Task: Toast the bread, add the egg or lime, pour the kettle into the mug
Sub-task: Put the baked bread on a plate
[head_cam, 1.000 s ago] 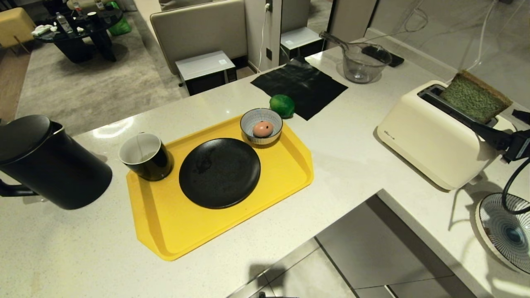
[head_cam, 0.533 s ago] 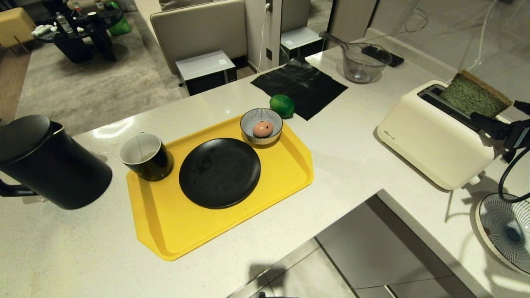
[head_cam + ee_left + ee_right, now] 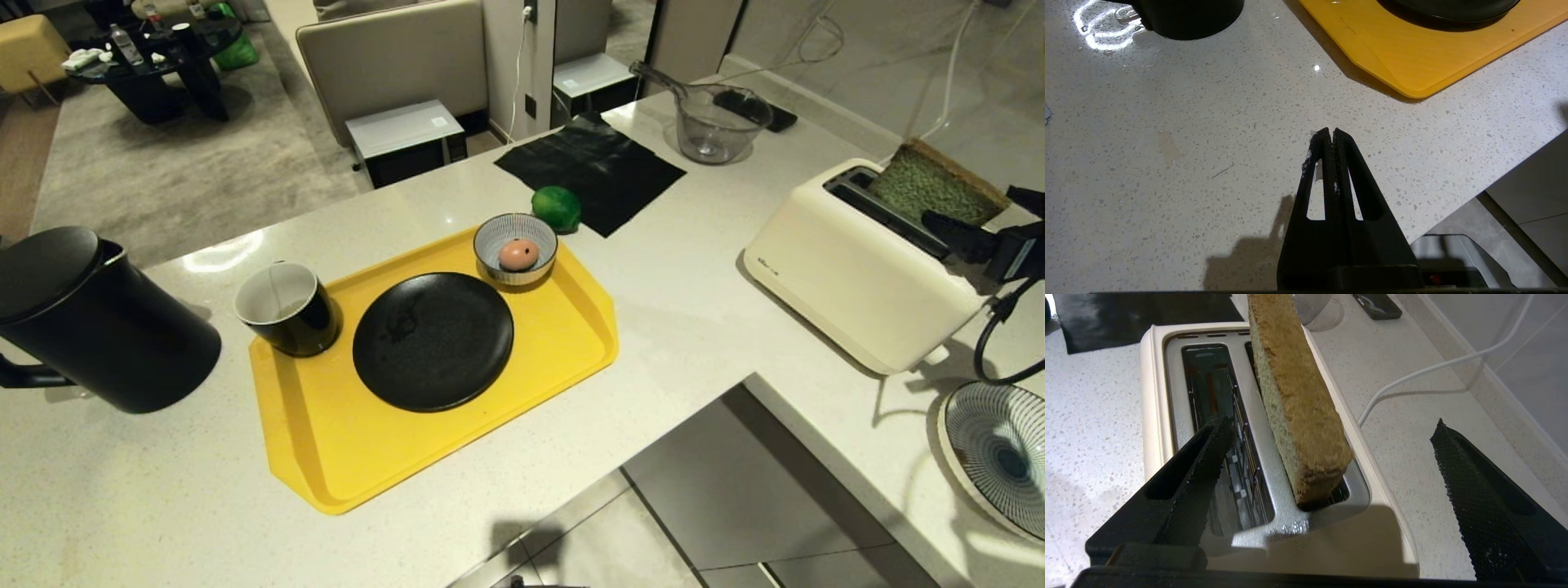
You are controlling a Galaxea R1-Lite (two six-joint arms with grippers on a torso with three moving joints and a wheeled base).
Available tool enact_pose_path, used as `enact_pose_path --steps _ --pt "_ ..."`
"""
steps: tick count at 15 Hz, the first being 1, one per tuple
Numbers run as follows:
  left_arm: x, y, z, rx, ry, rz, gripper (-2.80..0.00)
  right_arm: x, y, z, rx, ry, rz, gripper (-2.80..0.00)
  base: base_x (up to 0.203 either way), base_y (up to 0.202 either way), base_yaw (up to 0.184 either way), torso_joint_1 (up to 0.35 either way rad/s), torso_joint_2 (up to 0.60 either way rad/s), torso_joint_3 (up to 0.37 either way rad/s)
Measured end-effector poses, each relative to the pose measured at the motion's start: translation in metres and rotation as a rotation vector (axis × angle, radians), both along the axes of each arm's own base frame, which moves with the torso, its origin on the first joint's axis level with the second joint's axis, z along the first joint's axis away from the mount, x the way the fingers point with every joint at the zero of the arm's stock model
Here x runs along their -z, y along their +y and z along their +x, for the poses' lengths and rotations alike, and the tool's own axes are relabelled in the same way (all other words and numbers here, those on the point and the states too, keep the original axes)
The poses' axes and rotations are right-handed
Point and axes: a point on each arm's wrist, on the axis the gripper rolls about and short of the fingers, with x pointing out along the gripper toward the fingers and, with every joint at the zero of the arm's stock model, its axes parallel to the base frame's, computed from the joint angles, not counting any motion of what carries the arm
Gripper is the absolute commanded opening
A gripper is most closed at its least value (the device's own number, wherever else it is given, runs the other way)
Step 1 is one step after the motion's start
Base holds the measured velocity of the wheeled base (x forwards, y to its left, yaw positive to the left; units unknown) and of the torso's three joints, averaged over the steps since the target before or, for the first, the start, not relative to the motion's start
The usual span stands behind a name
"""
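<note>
Nearest the camera, the right tool (image 3: pixel 1331 457) stood wide open, holding nothing, straddling the bread (image 3: pixel 1294 400), which leaned half-seated in the toaster (image 3: pixel 1155 396)'s far slot. Toasting step; next likely pushing the slice fully down.

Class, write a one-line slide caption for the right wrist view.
Open right pincer straddles the bread standing tilted in one slot of the cream toaster.

bread (image 3: pixel 931 189) stands tilted in toaster (image 3: pixel 857 269) slot.
</note>
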Motion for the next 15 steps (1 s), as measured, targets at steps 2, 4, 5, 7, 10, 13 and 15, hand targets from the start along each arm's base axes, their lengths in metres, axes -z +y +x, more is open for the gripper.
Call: enact_pose_path --steps 2,4,5,7,10,13,15 --pt "0.0 0.0 0.0 0.0 0.0 0.0 -2.8 -0.001 0.0 0.004 -0.005 -0.005 -0.002 0.0 0.0 0.0 0.0 0.0 0.0 0.0" --pt "0.0 0.0 0.0 0.0 0.0 0.0 -2.8 -0.002 -0.001 0.008 -0.004 -0.013 -0.005 -2.8 0.0 0.0 0.0 0.0 0.0 0.0" --pt "0.0 0.0 0.0 0.0 0.0 0.0 -2.8 -0.002 -0.002 0.01 0.003 -0.012 -0.003 -2.8 0.0 0.0 0.0 0.0 0.0 0.0" --pt "0.0 0.0 0.0 0.0 0.0 0.0 -2.8 -0.002 -0.003 0.013 0.008 -0.013 -0.001 -2.8 0.0 0.0 0.0 0.0 0.0 0.0" --pt "0.0 0.0 0.0 0.0 0.0 0.0 -2.8 -0.002 -0.003 0.014 0.006 -0.017 0.023 -2.8 0.0 0.0 0.0 0.0 0.0 0.0" --pt "0.0 0.0 0.0 -0.001 0.0 0.0 -2.8 -0.002 -0.003 0.014 0.005 -0.017 0.027 -2.8 0.0 0.0 0.0 0.0 0.0 0.0" --pt "0.0 0.0 0.0 0.0 0.0 0.0 -2.8 -0.006 -0.003 0.012 0.0 -0.054 0.041 -2.8 0.0 0.0 0.0 0.0 0.0 0.0"
